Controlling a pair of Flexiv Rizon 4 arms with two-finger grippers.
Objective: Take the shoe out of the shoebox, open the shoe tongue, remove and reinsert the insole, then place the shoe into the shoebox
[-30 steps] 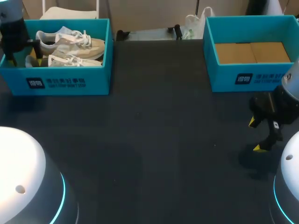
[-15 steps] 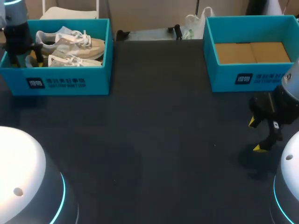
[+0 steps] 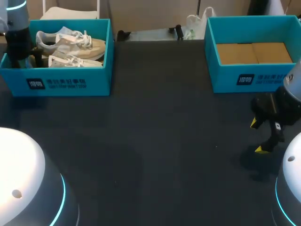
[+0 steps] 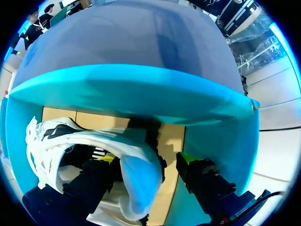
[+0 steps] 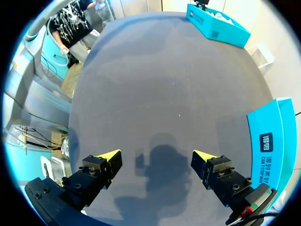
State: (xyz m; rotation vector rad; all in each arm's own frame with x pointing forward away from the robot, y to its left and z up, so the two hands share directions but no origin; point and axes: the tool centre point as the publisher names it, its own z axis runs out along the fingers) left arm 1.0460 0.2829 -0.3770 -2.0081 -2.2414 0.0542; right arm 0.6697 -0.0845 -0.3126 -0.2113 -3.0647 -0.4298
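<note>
Left end effector (image 4: 146,158) is down inside the left shoebox (image 3: 70,82), at the box's outer end. Fingers apart. The heel of one pale shoe (image 4: 94,141) sits between them, its light blue lining facing up. One yellow tip is up against the heel collar. The other stands just clear of it, with a strip of brown box floor showing in the gap, so the shoe is not clamped. Ahead of the fingers is the teal wall of the box, and past that the dark table (image 3: 164,141).

The left shoebox holds two shoes, both white and beige with laces, lying lengthwise side by side. The second shoe (image 3: 70,42) lies toward the far wall. From the head view I cannot tell which of the pair is the one at the fingers, since the arm hides that end.

Right end effector (image 5: 155,157) hangs over bare table, fingers wide apart, nothing between them, its shadow directly underneath. The right shoebox (image 3: 249,77) is just beside it, on the outer-finger side, not touching. That box is teal too, and inside it only its brown cardboard floor shows. The left shoebox is well ahead of this end effector, across the table.
</note>
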